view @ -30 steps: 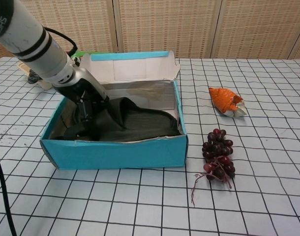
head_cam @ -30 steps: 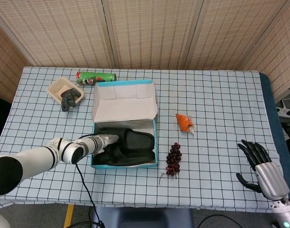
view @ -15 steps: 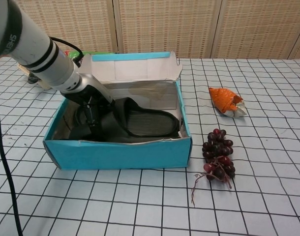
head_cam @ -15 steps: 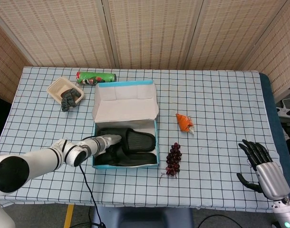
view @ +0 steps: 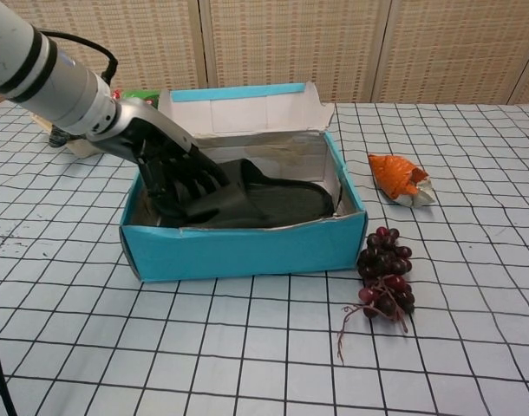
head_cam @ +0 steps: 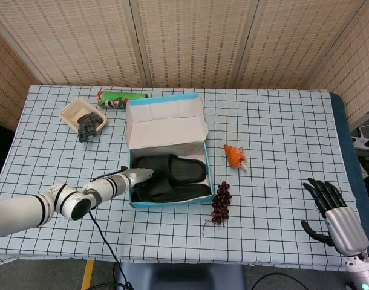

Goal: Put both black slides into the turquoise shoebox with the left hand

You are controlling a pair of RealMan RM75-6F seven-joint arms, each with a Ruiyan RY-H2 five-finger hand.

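The turquoise shoebox [head_cam: 170, 202] [view: 247, 252] stands left of the table's middle with its lid [head_cam: 166, 124] raised at the back. Both black slides [head_cam: 175, 179] [view: 277, 201] lie inside it, side by side. My left hand [head_cam: 133, 178] [view: 174, 176] reaches into the box's left end, and its fingers lie over the toe end of a slide. The thumb is hidden, so a grip cannot be made out. My right hand [head_cam: 331, 209] hovers at the table's near right corner, fingers apart and holding nothing.
A bunch of dark grapes [head_cam: 221, 202] [view: 384, 270] lies just right of the box, and an orange packet [head_cam: 234, 155] [view: 401, 179] sits beyond it. A green can [head_cam: 122, 98] and a beige bowl [head_cam: 75, 111] holding a dark object are at the back left.
The shoebox has slid to the right across the table with my left hand inside it. The slides now lie flatter in the box. The right hand has not moved.
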